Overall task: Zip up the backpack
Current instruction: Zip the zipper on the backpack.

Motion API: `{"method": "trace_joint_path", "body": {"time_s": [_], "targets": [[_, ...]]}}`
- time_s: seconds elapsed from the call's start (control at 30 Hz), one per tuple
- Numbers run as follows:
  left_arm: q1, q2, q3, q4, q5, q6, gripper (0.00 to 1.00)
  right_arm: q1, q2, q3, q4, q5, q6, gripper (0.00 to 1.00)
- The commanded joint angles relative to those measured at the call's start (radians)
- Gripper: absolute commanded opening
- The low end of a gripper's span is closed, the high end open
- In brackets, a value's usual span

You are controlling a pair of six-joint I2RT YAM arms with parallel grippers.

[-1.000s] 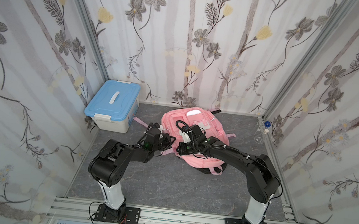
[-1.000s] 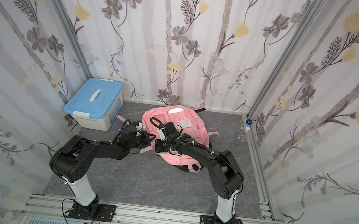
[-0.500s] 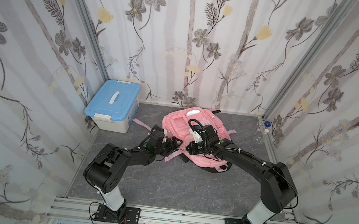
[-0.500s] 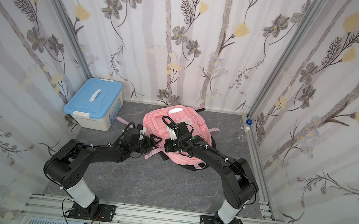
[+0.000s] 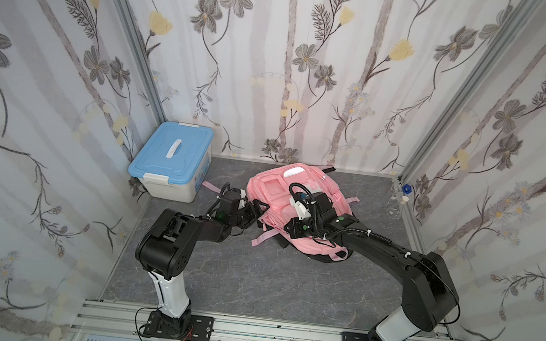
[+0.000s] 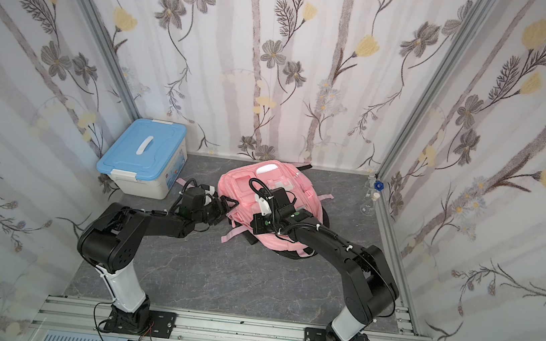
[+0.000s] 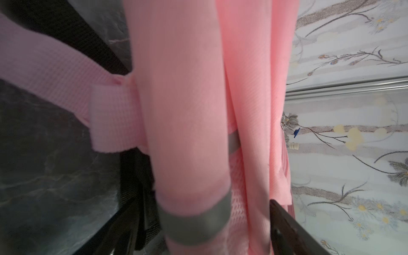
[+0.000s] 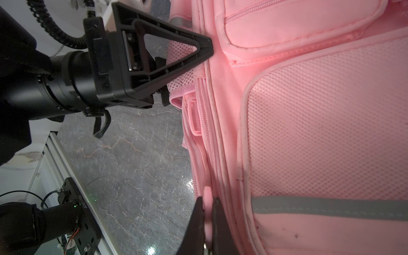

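Observation:
A pink backpack [image 5: 272,192] [image 6: 242,183] lies flat on the grey floor, front side up. My left gripper [image 5: 260,212] [image 6: 229,208] [image 7: 198,231] is open at the bag's left edge, with a fold of pink side fabric and a grey stripe between its fingers [image 7: 284,229]. One black triangular finger [image 8: 172,48] touches the bag's seam. My right gripper [image 5: 286,229] [image 6: 254,224] [image 8: 207,212] is shut on a pink zipper pull [image 8: 207,196] on the bag's near-left side. The zipper track [image 8: 213,123] runs from there toward the left gripper.
A white box with a blue lid [image 5: 171,163] stands at the back left. A small glass flask with a blue cap [image 5: 401,201] sits by the right wall. Loose pink straps [image 5: 265,237] trail onto the floor. Walls close three sides; an aluminium rail [image 5: 264,329] runs along the front.
My left gripper has gone from shut to open at the bag's left edge. The backpack has shifted a little to the right. The right gripper stays shut on the pull.

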Motion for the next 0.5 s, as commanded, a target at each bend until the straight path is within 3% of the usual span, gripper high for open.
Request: {"method": "trace_joint_path", "body": {"time_s": [0.0,0.17,0.27,0.47], "targets": [[0.002,0.02,0.013,0.108,0.044,-0.021,0.67,0.001,-0.004,0.002,0.026,-0.036,-0.011,0.0],[0.002,0.044,0.01,0.164,0.076,-0.039,0.31,0.008,-0.014,-0.011,0.052,-0.057,-0.025,0.0],[0.002,0.05,-0.006,0.192,0.078,-0.051,0.0,0.017,-0.026,-0.023,0.072,-0.069,-0.04,0.0],[0.001,0.053,-0.015,0.214,0.093,-0.059,0.0,0.022,-0.027,-0.018,0.065,-0.053,-0.066,0.0]]}}
